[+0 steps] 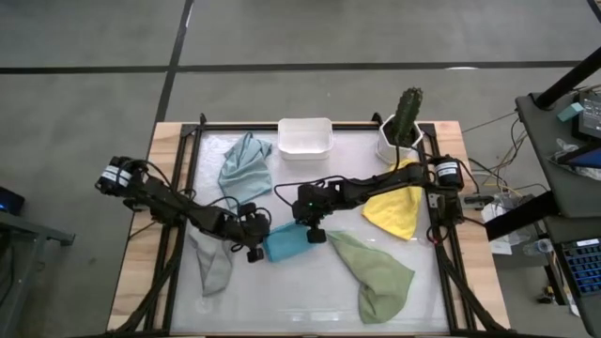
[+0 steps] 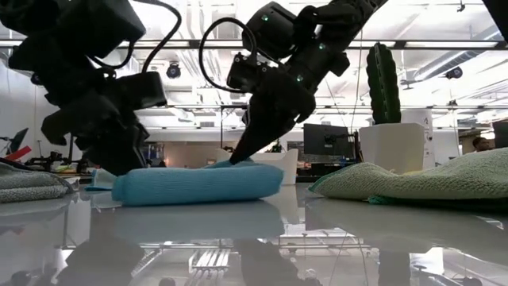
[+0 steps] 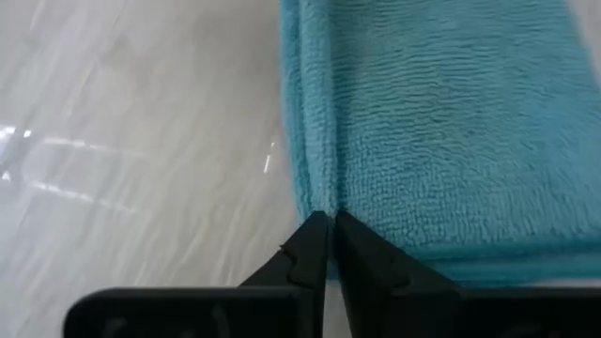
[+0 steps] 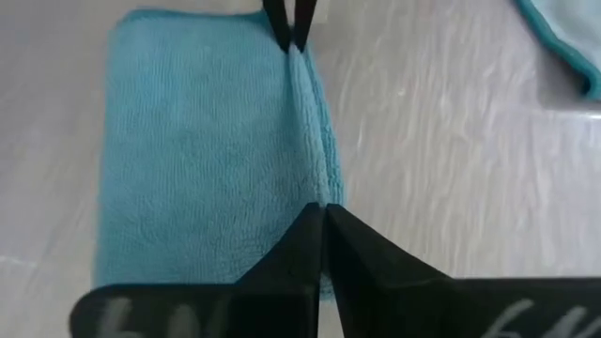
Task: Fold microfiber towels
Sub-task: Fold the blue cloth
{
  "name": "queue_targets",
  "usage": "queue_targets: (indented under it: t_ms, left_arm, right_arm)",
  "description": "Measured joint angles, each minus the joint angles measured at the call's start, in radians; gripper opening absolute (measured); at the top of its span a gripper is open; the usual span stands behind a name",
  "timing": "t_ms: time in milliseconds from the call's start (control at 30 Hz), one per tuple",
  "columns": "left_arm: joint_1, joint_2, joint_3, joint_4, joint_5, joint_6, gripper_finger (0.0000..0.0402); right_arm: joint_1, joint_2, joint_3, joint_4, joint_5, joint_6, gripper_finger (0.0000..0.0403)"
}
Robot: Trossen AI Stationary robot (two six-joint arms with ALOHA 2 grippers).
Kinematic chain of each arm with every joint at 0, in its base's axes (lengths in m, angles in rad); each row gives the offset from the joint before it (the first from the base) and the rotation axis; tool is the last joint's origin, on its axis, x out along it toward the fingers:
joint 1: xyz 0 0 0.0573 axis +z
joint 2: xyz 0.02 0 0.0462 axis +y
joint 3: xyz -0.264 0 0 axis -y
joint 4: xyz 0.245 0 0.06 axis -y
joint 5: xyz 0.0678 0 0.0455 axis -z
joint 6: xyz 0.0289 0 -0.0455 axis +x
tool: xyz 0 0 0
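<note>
1. Here, from above, my left hand (image 1: 255, 246) and my right hand (image 1: 312, 231) meet at the middle of the table (image 1: 310, 291), one at each end of the folded bright blue towel (image 1: 285, 241). The pale blue-grey towel (image 1: 245, 166) lies crumpled near the white tub (image 1: 305, 137), the grey towel (image 1: 212, 267) by my left arm, the yellow towel (image 1: 397, 208) under my right arm, and the sage green towel (image 1: 377, 277) just beside the blue one. A potted cactus (image 1: 405, 122) stands at the far right corner.
2. From table height, the bright blue towel (image 2: 198, 183) lies as a flat roll; my left hand (image 2: 119, 163) presses on one end and my right hand (image 2: 238, 152) pinches the other. The sage green towel (image 2: 413, 181) lies beside it.
3. At my left wrist, my left hand (image 3: 329, 225) is clenched on the folded edge of the bright blue towel (image 3: 441, 122).
4. At my right wrist, my right hand (image 4: 324, 214) is clenched on the same edge of the bright blue towel (image 4: 197, 160), with my left hand (image 4: 291, 38) pinching it at the far end.
</note>
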Motion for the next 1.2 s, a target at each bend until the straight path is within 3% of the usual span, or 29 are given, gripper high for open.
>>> queue_targets:
  t_ms: [433, 600, 900, 1067, 1200]
  left_arm:
    - [0.0, 0.0, 0.008, -0.015, 0.003, -0.019, 0.0012]
    - [0.0, -0.021, 0.008, -0.024, 0.01, -0.016, 0.0048]
    - [0.0, -0.136, 0.008, -0.151, 0.009, -0.012, 0.0147]
    - [-0.001, -0.236, 0.008, -0.173, 0.009, -0.019, 0.0156]
    - [-0.021, -0.262, 0.004, -0.044, -0.013, -0.019, 0.0151]
  right_arm:
    - [0.0, 0.001, -0.095, 0.179, 0.046, -0.01, 0.0009]
    - [0.0, 0.001, -0.134, 0.257, 0.046, -0.021, 0.0011]
    - [-0.003, -0.002, -0.14, 0.299, 0.064, -0.016, 0.0076]
    - [-0.007, -0.014, -0.099, 0.263, 0.065, 0.005, 0.0107]
    - [0.004, -0.036, -0.1, 0.253, 0.066, 0.028, 0.0113]
